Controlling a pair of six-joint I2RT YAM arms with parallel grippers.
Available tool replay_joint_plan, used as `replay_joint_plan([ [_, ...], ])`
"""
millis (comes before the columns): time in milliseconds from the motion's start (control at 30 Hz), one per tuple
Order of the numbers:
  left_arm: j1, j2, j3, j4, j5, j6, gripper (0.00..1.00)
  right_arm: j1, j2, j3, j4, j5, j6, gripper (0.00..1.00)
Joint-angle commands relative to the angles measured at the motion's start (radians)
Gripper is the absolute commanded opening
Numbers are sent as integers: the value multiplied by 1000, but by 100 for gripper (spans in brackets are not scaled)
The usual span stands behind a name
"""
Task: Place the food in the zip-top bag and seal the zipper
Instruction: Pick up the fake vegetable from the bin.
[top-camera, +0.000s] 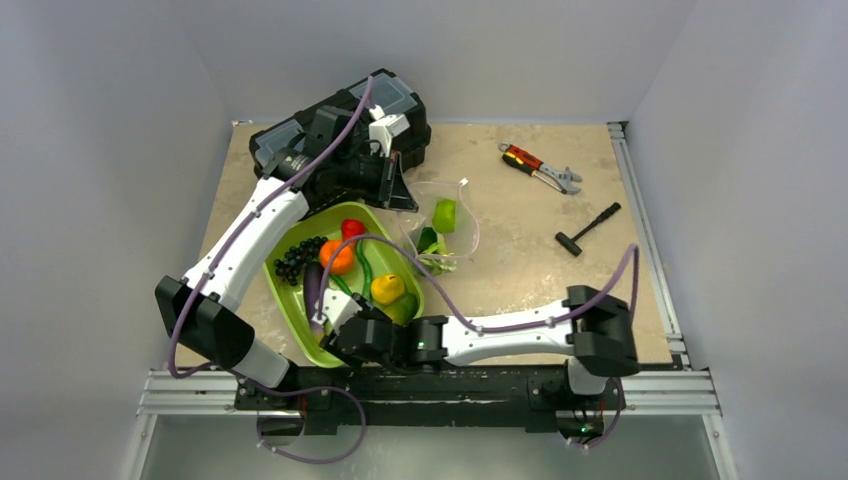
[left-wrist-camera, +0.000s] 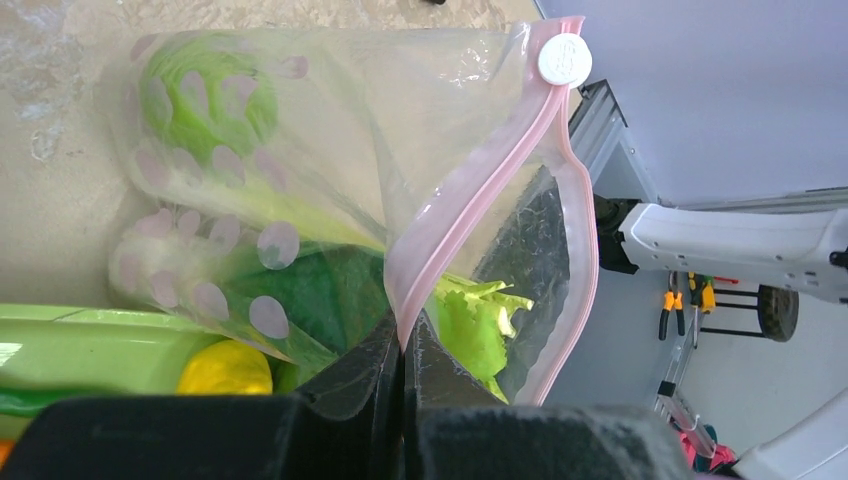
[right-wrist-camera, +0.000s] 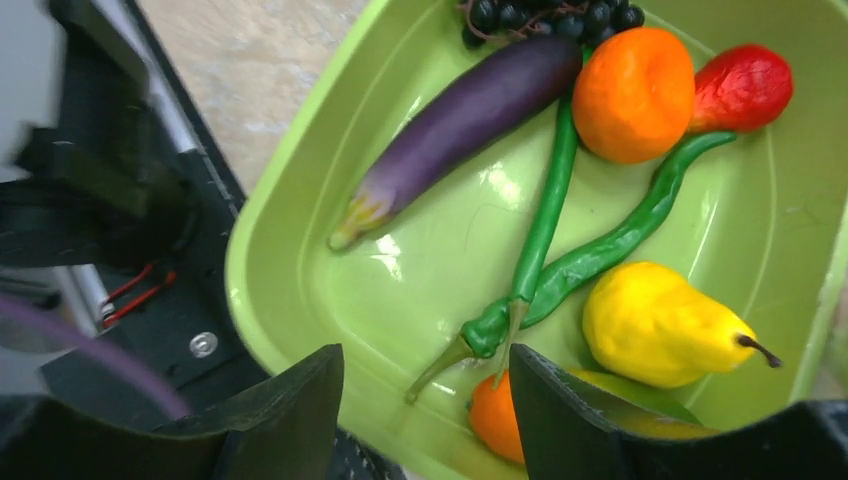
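My left gripper (left-wrist-camera: 403, 345) is closed tight on the pink zipper (left-wrist-camera: 470, 190) of the zip-top bag (left-wrist-camera: 330, 130). It pinches the strip at one end of the mouth, and the mouth stands open beside it. Inside the bag I see leafy green food (left-wrist-camera: 470, 320), and a lighter green piece (left-wrist-camera: 205, 95) lies deeper in. The bag rests on the worktop (top-camera: 520, 270), just beside the lime-green tray (right-wrist-camera: 290, 230) and near the black toolbox (top-camera: 400, 100). My right gripper (right-wrist-camera: 425, 400) hangs over the near end of the tray with its jaws apart, and it holds nothing. In the tray lie the purple eggplant (right-wrist-camera: 460, 120), the orange (right-wrist-camera: 633, 93), the long green chili peppers, a yellow pear (right-wrist-camera: 660, 325), a red fruit (right-wrist-camera: 742, 87) and the dark grapes (right-wrist-camera: 545, 15) at the far edge. A second orange piece (right-wrist-camera: 495, 415) sits low in the tray, below my right gripper.
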Motion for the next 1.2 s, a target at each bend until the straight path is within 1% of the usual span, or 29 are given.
replay_joint_plan([
  [0,22,-11,33,14,-2,24,0,-1,127,108,5,97,60,59],
  [133,24,-10,29,19,5,17,0,-7,244,160,-19,163,50,59],
  [267,24,-14,23,24,5,14,0,-32,307,195,-54,238,56,58],
  [467,25,-15,22,26,9,11,0,-87,319,182,-55,198,57,58],
  [600,25,-18,20,28,13,11,0,-114,331,165,-24,147,60,54],
  [800,24,-19,16,31,13,9,0,-118,373,179,-16,108,74,44],
  [900,25,-21,13,32,13,9,0,-117,385,180,-18,103,81,42],
  [967,25,-21,14,32,13,10,0,-116,383,174,-16,101,81,39],
  [1100,25,-24,12,32,13,8,0,-115,359,201,-66,145,75,25],
  [1167,25,-23,13,33,11,9,0,-112,327,219,-101,139,70,16],
])
